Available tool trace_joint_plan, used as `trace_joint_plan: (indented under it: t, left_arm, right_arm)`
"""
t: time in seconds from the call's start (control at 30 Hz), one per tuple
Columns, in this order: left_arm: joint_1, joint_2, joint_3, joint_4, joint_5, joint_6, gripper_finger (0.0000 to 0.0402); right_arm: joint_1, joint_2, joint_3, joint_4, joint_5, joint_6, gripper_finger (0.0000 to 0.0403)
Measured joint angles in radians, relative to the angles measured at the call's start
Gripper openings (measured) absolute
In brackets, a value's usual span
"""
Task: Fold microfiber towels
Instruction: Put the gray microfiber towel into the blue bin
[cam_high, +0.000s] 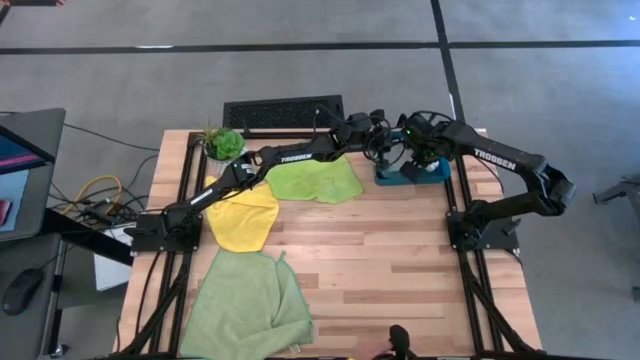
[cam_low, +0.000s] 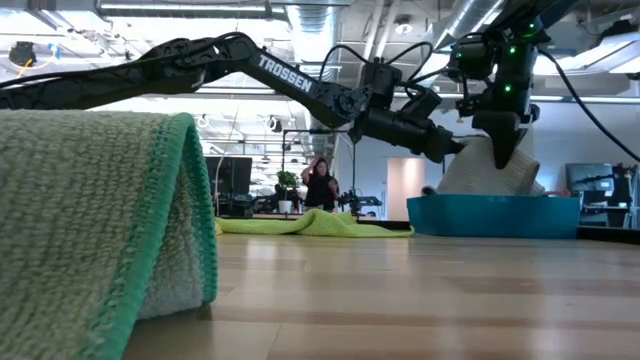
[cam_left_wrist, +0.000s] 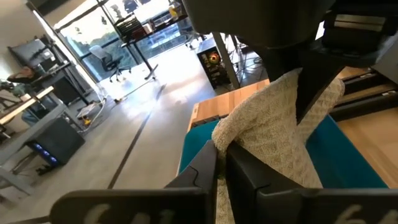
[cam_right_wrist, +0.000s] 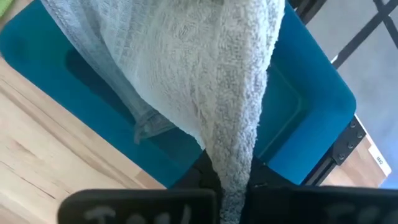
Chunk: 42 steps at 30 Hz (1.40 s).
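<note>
1. left gripper (cam_left_wrist: 221, 165): fingers clamped on grey towel (cam_left_wrist: 273, 130) edge.
2. right gripper (cam_right_wrist: 233, 186): fingers pinched on the same towel.
3. grey towel: bunched, lifted above teal tray (cam_low: 495, 215).

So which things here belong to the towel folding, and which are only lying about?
For the job:
- grey towel, pinched by both the left gripper and the right gripper over the teal tray
- lime green towel
- yellow towel
- pale green towel

Lying about:
- small potted plant
- black grille
</note>
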Motion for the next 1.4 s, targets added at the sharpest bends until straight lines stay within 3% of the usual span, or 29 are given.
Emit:
trace_joint_plan:
  t: [0.23,0.43,0.77,1.2,1.4]
  left_arm:
    - [0.000,0.000,0.000,0.000,-0.062,-0.022,0.0084]
    - [0.000,0.000,0.000,0.001,-0.187,-0.036,0.0142]
    - [-0.044,-0.003,0.000,-0.004,-0.409,-0.046,0.0157]
    - [-0.104,-0.178,0.000,-0.504,-0.395,-0.104,0.0154]
    - [-0.125,-0.260,-0.001,-0.697,-0.360,-0.129,0.0154]
  right_arm:
    - [-0.025,0.000,0.000,0.003,0.000,0.025,0.0009]
    - [-0.081,0.000,0.000,0.017,0.000,0.035,0.0025]
    - [-0.158,0.000,-0.007,0.051,-0.027,0.070,0.0017]
    - [-0.193,0.007,-0.061,0.118,-0.034,0.083,0.0016]
    - [-0.180,0.100,-0.058,0.134,-0.037,0.091,0.0019]
